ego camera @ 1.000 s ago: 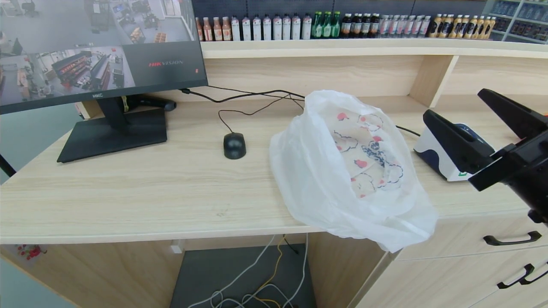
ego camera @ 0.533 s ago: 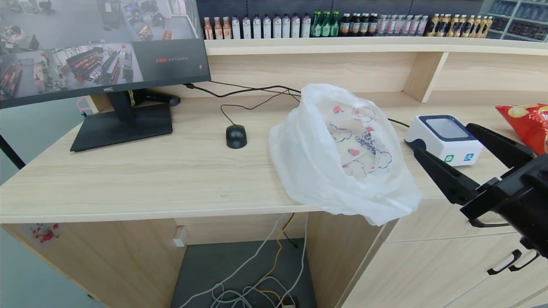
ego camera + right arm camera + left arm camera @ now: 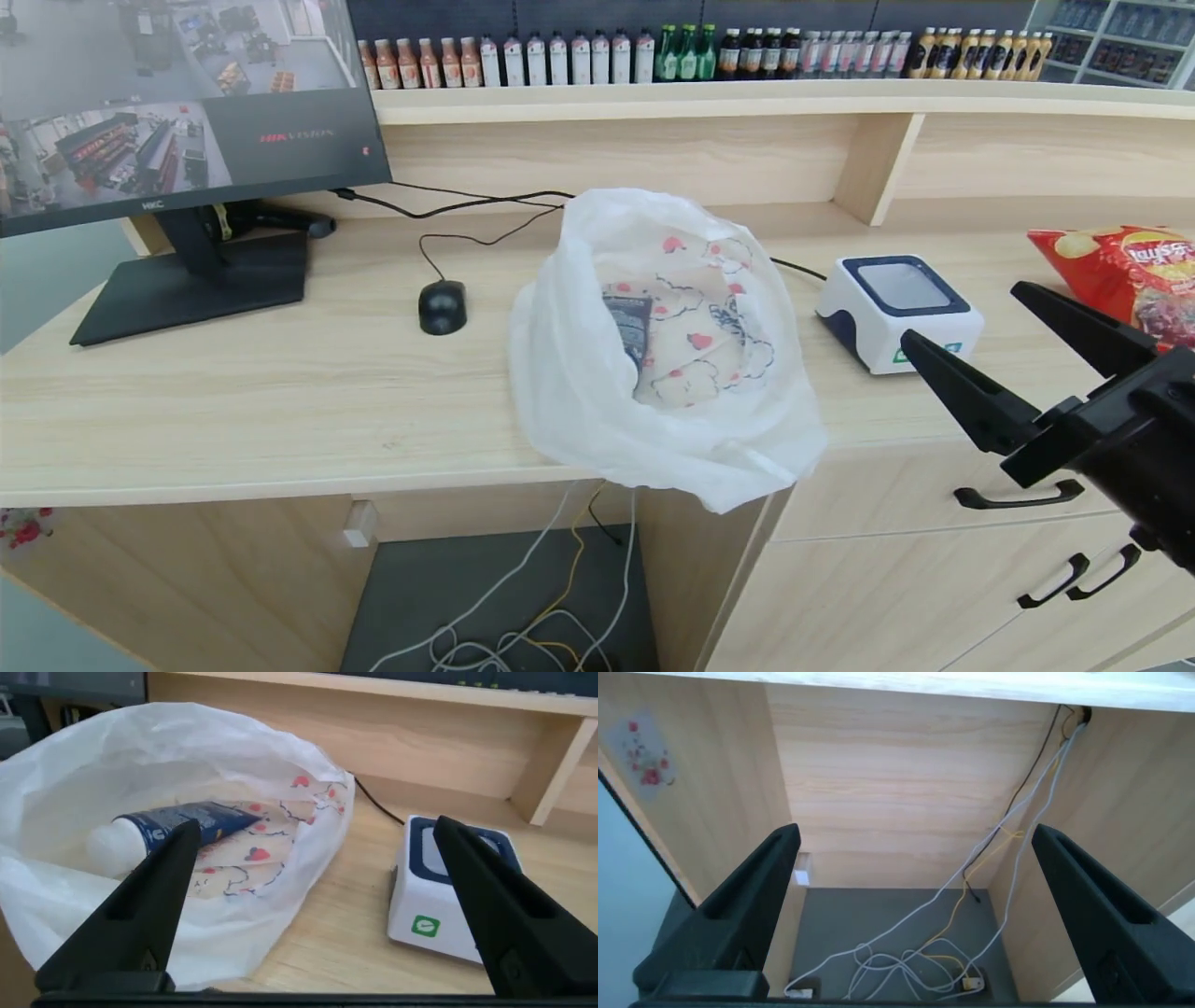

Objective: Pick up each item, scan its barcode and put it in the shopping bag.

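Right gripper (image 3: 966, 317) hangs spread and empty by the scanner (image 3: 896, 313); left gripper (image 3: 915, 835) gapes empty below the counter (image 3: 233, 401). A tube (image 3: 627, 322) lies inside the bag (image 3: 579, 383) on the counter, chips (image 3: 1111, 271) right of the scanner.

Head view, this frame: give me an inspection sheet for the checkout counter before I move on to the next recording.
Surface: wooden counter, no spills seen.
Job's things: white shopping bag lies open, overhanging the front edge, and holds a dark tube. The scanner is to its right. A red chip bag at the far right is not yet bagged.
Clutter: mouse and monitor at left.
End effectors: right end effector open, empty, in front of the scanner. Left end effector open, empty, below the counter.
Cables: leads run behind the bag; loose wires on the floor underneath.
Surroundings: bottles along the raised shelf; drawers below right.
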Available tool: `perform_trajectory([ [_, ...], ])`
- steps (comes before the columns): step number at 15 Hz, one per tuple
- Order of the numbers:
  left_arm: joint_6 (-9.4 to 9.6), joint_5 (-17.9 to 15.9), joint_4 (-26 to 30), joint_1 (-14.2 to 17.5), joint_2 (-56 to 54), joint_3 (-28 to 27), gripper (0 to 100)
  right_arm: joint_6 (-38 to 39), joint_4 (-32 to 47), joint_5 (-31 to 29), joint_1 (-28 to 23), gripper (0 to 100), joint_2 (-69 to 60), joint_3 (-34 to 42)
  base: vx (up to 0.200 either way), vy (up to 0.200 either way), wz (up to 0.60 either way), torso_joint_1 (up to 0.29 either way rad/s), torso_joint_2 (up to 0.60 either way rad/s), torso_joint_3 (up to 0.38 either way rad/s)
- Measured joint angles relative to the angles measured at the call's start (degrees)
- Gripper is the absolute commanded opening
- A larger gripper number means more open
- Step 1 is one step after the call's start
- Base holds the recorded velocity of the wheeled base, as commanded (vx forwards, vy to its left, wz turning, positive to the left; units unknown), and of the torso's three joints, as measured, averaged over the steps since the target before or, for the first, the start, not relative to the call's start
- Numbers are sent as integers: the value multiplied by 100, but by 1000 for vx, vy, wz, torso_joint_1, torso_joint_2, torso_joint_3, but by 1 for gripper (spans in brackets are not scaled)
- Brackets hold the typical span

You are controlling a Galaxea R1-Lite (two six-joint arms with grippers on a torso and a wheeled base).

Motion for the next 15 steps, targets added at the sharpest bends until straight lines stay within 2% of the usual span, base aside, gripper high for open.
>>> perform_trajectory([
  [15, -21, 0, 2, 2, 0, 0, 100, 5, -67, 60, 26, 100, 525, 12, 0, -200, 0, 2, 2, 1],
])
